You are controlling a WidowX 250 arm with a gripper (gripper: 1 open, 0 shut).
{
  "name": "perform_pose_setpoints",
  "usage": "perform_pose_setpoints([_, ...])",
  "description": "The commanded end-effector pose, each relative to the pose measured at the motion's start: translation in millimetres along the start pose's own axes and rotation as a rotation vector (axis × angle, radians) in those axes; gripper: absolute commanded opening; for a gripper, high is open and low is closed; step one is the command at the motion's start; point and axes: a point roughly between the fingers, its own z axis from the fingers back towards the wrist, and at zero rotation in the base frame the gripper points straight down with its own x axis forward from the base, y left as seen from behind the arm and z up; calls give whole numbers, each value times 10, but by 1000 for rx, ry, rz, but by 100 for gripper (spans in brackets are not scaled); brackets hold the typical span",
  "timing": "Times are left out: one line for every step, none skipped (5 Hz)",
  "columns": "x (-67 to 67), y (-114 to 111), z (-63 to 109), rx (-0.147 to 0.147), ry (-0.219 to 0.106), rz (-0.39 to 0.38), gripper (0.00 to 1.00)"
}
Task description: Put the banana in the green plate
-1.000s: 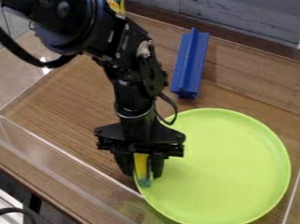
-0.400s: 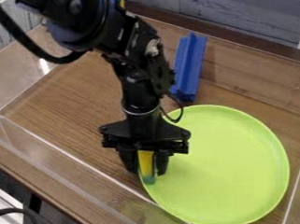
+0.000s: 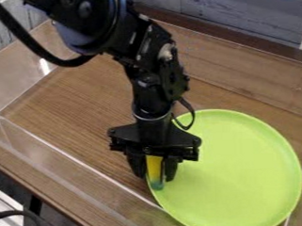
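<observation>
camera view: single view, from above and to the side
gripper (image 3: 157,173): black, points straight down, fingers pinching the banana between them
banana (image 3: 156,169): yellow, held upright in the jaws, greenish lower tip showing just below the fingers
banana place: over the near-left edge of the green plate, tip close to the plate surface; contact cannot be told
green plate (image 3: 244,167): large, round, lime green, lies flat on the wooden table (image 3: 78,99), right of centre
arm (image 3: 119,41): black, reaches down from upper left
clear wall (image 3: 56,176): transparent panel along the near-left side of the table
</observation>
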Motion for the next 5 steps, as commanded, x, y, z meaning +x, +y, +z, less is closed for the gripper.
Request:
perform_pose_setpoints([-41,-141,-33,-9,-30,-35,0])
perform_pose_setpoints([-107,-234,-80,-1,-34,-60,0])
perform_pose_setpoints([-182,-329,-110,7,-34,-88,0])
perform_pose_setpoints([-206,-234,-119,15,-35,-111,0])
perform_pose_setpoints([-234,-139,-113,22,-33,-133,0])
